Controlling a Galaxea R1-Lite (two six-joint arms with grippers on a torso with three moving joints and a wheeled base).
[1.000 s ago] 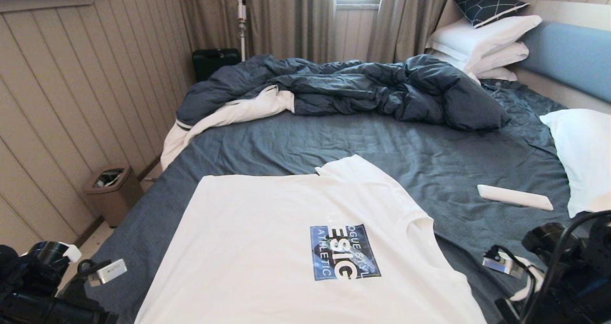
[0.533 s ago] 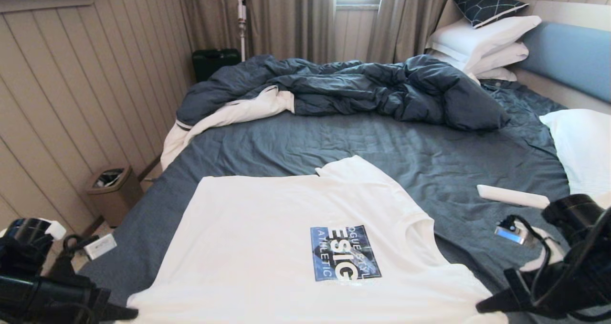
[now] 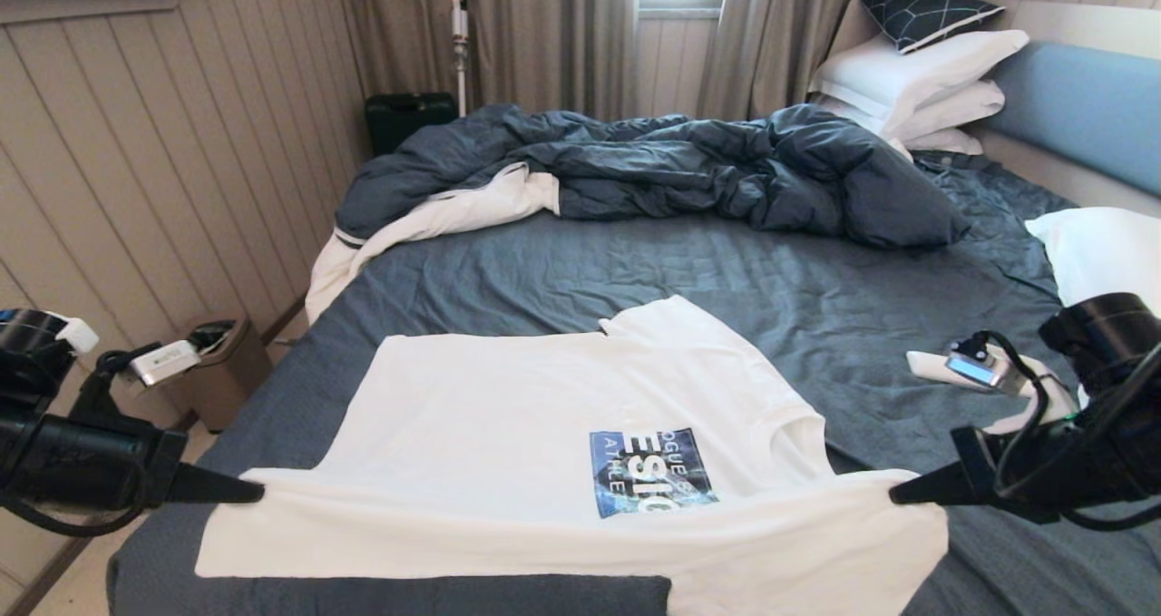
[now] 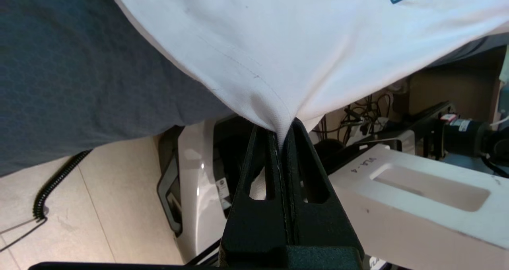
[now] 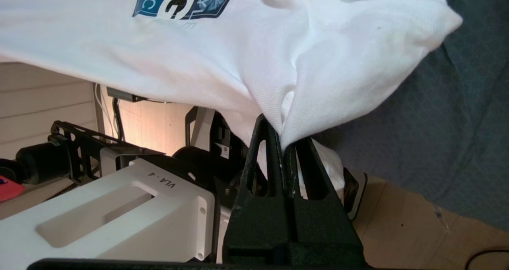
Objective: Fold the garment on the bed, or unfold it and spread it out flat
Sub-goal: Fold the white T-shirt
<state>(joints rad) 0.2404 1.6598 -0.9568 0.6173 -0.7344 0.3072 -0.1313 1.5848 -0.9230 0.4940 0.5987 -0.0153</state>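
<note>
On the far left of the head view, the left arm is reaching in level from beyond the bed's edge, and the left gripper (image 3: 257,491) is pointing inward toward the middle of the bed (image 3: 562,271). Its black fingers (image 4: 278,142) are pressed together, pinching a gathered corner of the white T-shirt (image 3: 544,416). In the left wrist view the cloth is rising out of the fingertips in a taut cone. The back part of this arm is running out of the picture at the left edge.

The T-shirt is lying on the near part of the grey-blue sheet, with its near edge lifted between the two grippers and drooping forward, so a band of cloth is covering the lower part of the blue chest print (image 3: 648,471). The letters there are only partly readable. The shirt's nearest hem is cut off by the bottom of the picture.

On the right, the right arm is mirroring the left, level and pointing inward. The right gripper (image 3: 896,496) is nipping the shirt by the shoulder near the collar, with its fingers (image 5: 284,150) closed tight on a bunched fold. Its wrist is partly covering a small white object (image 3: 934,364) on the sheet, too hidden to identify.
</note>
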